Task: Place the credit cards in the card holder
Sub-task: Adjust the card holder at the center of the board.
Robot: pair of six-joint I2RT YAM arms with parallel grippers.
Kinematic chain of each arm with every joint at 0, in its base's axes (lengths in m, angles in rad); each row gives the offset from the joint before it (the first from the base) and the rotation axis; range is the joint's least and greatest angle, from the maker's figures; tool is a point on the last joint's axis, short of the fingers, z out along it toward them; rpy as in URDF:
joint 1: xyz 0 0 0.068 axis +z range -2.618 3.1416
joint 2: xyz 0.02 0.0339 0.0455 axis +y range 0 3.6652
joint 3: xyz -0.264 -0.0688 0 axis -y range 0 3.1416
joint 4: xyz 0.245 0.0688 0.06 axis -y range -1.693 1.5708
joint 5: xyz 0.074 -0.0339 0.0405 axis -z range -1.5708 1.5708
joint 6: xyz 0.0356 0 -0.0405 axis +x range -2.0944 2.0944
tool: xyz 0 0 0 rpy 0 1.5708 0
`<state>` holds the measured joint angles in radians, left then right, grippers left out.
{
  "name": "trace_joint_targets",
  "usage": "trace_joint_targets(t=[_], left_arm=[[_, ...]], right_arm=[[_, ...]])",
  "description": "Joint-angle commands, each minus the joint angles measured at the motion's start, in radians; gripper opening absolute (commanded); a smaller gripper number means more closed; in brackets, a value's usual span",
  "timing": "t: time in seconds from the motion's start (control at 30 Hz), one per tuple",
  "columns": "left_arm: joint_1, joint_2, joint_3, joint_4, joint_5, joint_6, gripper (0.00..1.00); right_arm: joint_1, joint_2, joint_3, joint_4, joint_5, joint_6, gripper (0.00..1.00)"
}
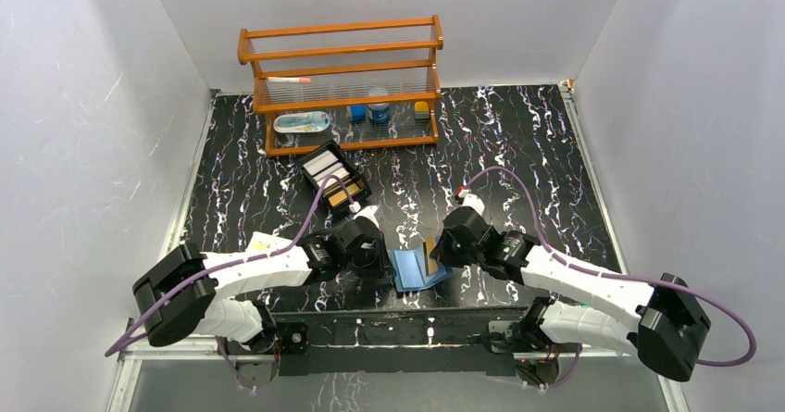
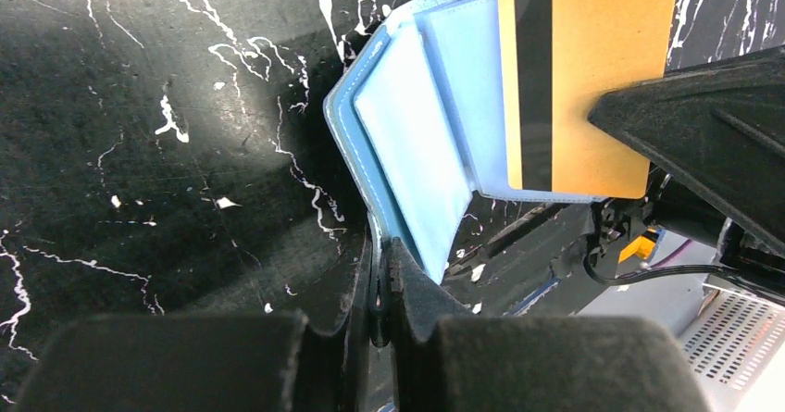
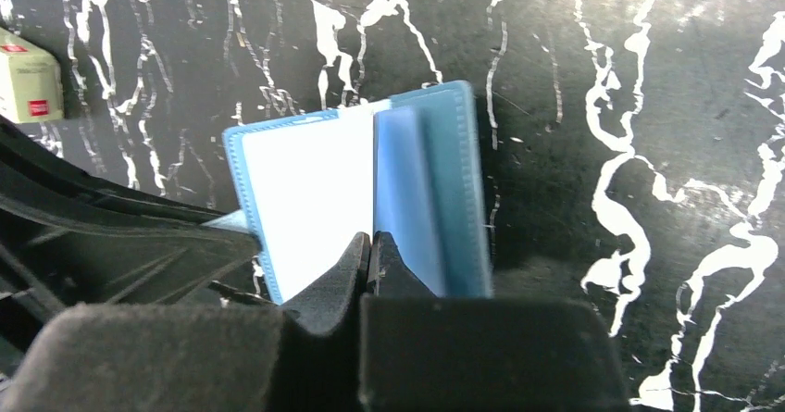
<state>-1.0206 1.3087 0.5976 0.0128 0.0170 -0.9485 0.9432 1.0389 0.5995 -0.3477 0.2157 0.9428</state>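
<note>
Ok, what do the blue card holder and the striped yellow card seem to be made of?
Card holder: probably faux leather or vinyl, matte blue, with pale stitching along its edge; its inner sleeves look like thin frosted plastic. Card: stiff, smooth plastic; it looks flat and rigid and carries a black magnetic-style stripe.

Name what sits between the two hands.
The open blue card holder, with a tan card upright at it, pinched by the right hand. The top view shows this.
</note>
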Motion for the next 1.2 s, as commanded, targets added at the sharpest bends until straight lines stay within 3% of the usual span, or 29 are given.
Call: trace_joint_targets(t=[0.0, 0.13, 0.33, 0.87, 1.03, 1.17], left_arm=[[-0.006, -0.011, -0.004, -0.041, -0.018, 0.027, 0.00], [-0.006, 0.002, -0.008, -0.036, -0.005, 0.030, 0.00], [-0.006, -0.024, 0.002, -0.050, -0.007, 0.037, 0.00], [-0.009, 0.008, 0.136, -0.216, -0.019, 0.085, 0.00], [-0.013, 0.033, 0.165, -0.228, -0.015, 0.087, 0.00], [-0.015, 0.046, 0.167, -0.231, -0.015, 0.089, 0.00]], right_arm=[[0.002, -0.042, -0.040, 0.030, 0.058, -0.034, 0.00], [0.003, -0.028, -0.044, 0.041, 0.054, -0.051, 0.00], [0.002, -0.008, 0.031, -0.097, 0.121, -0.058, 0.00], [0.002, -0.108, 0.111, -0.130, 0.031, -0.059, 0.00], [0.003, -0.121, 0.060, 0.068, -0.113, -0.034, 0.00], [0.003, -0.073, -0.020, 0.162, -0.104, -0.002, 0.00]])
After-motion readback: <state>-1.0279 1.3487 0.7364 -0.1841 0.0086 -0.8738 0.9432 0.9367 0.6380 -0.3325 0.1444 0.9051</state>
